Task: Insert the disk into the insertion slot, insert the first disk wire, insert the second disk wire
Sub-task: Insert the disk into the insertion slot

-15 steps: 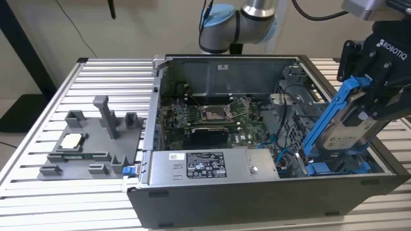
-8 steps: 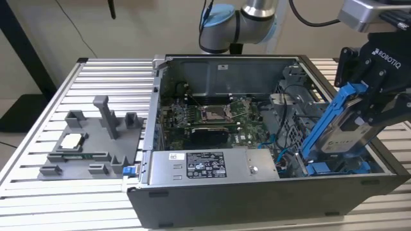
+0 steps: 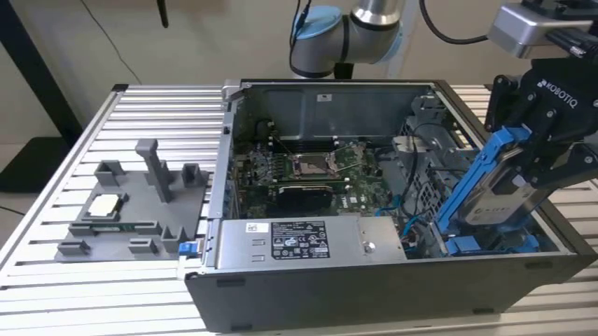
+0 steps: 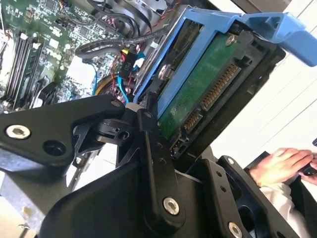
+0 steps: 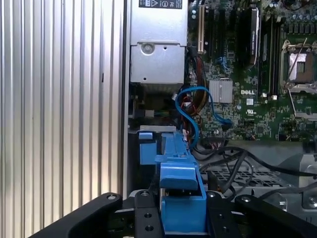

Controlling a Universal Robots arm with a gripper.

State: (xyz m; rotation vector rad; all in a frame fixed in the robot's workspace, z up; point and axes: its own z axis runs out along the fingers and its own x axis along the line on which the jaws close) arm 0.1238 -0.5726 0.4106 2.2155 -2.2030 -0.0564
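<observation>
Though steeply tilted, silver-grey disk (image 3: 501,190) in bright blue carrier (image 3: 474,180).

The disk (image 3: 488,201) is a flat silver-grey drive with a pale label, framed by a bright blue plastic carrier. The hand (image 3: 525,176) clamps it from both sides. It stands steeply tilted at the exterior view's right of the open case. Its upper end leans out over the case wall, and its lower end points down at the blue-lined insertion slot (image 3: 491,245); I cannot tell whether they touch. In the second wrist view the disk (image 4: 195,96) shows its green circuit board and connector rows. In the first wrist view it sits edge-on (image 5: 181,198), with a thin blue wire (image 5: 194,119) looping just beyond it.
</observation>
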